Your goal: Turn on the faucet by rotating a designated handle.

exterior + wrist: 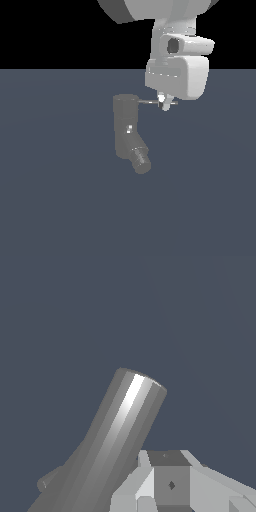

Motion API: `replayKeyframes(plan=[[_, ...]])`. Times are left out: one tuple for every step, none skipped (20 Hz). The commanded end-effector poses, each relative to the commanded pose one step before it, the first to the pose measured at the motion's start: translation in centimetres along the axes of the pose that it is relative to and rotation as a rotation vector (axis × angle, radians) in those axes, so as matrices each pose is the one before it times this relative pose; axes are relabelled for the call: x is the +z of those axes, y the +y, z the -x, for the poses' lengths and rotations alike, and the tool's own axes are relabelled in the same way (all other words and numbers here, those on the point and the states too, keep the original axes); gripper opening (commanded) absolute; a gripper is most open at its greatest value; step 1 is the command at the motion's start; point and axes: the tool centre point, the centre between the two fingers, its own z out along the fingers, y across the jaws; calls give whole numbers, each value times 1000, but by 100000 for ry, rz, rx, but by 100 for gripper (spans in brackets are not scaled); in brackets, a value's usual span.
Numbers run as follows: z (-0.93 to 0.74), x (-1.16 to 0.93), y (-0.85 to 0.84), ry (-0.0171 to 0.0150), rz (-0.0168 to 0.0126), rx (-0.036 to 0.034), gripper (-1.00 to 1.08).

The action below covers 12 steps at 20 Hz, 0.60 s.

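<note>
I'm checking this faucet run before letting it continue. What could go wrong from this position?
1. The gripper sits near the free end of the thin handle, so it may slide off as the rod swings.
2. The wrist view shows mostly the faucet body, not the handle, so contact is hard to confirm there.
3. Pushing downward rather than sideways might jam instead of turning it.

A bare simulated scene: flat slate-blue floor (50, 200), black void above the horizon.
</note>
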Motion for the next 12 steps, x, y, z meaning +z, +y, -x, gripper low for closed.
replayKeyframes(plan=[[-1414, -21, -433, 192, -311, 1529, -100], [-276, -2, -232, 1, -6, 84, -100], [-268, -2, -236, 1, -5, 69, -100], [-275, -3, -231, 0, -6, 84, -100], [-274, -3, -230, 0, -6, 84, -100], [-273, -3, -230, 0, -6, 84, -100], [-272, -3, -229, 0, -6, 84, -100], [-271, -3, -228, -1, -7, 84, -100], [-263, -3, -232, -1, -6, 69, -100], [-269, -4, -227, -1, -7, 84, -100], [-268, -5, -226, -2, -8, 84, -100], [0, 0, 0, 0, 0, 0, -100]])
